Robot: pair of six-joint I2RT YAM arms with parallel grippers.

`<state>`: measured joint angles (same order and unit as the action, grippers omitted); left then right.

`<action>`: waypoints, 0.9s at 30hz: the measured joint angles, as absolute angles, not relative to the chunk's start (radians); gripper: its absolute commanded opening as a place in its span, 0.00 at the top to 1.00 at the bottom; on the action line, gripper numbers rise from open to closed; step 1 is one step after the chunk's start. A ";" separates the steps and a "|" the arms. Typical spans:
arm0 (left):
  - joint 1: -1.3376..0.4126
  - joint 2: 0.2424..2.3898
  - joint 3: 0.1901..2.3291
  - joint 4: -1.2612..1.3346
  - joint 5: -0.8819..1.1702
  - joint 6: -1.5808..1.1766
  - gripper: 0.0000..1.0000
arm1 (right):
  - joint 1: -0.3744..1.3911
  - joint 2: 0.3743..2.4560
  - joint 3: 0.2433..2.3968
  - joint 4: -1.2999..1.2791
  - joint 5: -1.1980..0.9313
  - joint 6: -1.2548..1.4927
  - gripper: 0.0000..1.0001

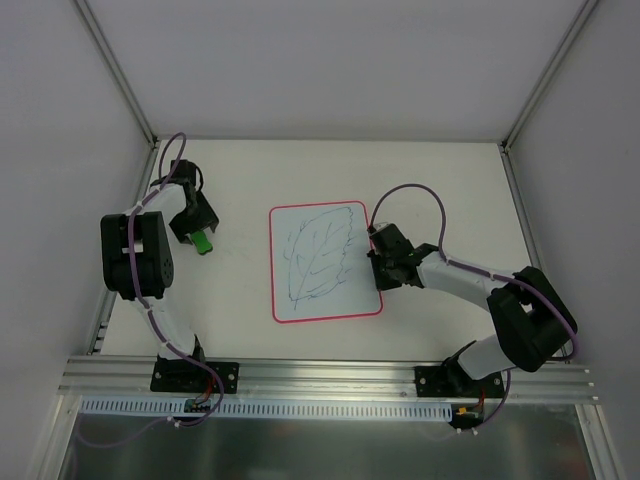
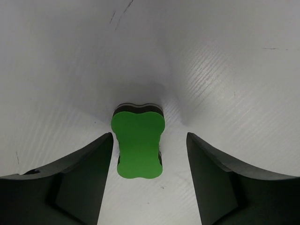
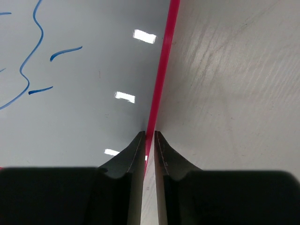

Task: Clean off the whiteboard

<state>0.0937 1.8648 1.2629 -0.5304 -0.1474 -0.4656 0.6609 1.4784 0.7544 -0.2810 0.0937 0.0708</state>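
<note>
You are pinching the right-hand red rim of the whiteboard [image 1: 355, 300] with your right end effector [image 3: 149, 136], jaws nearly together, probably to pin the board mid-worktop [image 1: 230, 180] so that wiping cannot slide it. Your left end effector [image 2: 149, 136] is straddling the green block [image 2: 138, 145] off to the left, jaws wide with gaps either side and gripping nothing; the blue drawing [image 1: 315, 262] is sitting unwiped, and no container is showing

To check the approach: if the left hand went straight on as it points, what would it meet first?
Most likely the green block, lying between the left hand's open fingers; depth is unclear.
</note>
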 measured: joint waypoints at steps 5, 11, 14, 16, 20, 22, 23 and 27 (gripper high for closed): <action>0.094 1.868 1.264 -0.530 -0.148 -0.468 0.46 | 0.661 1.478 0.754 -0.281 0.094 0.071 0.83; 0.094 1.874 1.264 -0.531 -0.147 -0.471 0.54 | 0.661 1.478 0.754 -0.280 0.093 0.071 0.83; 0.094 1.875 1.263 -0.531 -0.147 -0.474 0.67 | 0.661 1.478 0.754 -0.280 0.093 0.071 0.83; 0.094 1.875 1.263 -0.531 -0.147 -0.478 0.74 | 0.661 1.479 0.754 -0.280 0.093 0.071 0.83; 0.093 1.873 1.261 -0.530 -0.131 -0.479 0.78 | 0.661 1.479 0.754 -0.279 0.093 0.072 0.83; 0.088 1.867 1.259 -0.530 -0.110 -0.479 0.81 | 0.661 1.479 0.754 -0.279 0.093 0.072 0.83; 0.083 1.863 1.258 -0.531 -0.105 -0.479 0.82 | 0.661 1.479 0.754 -0.279 0.093 0.072 0.83; -0.017 1.839 1.263 -0.537 -0.083 -0.456 0.83 | 0.661 1.479 0.754 -0.279 0.093 0.072 0.83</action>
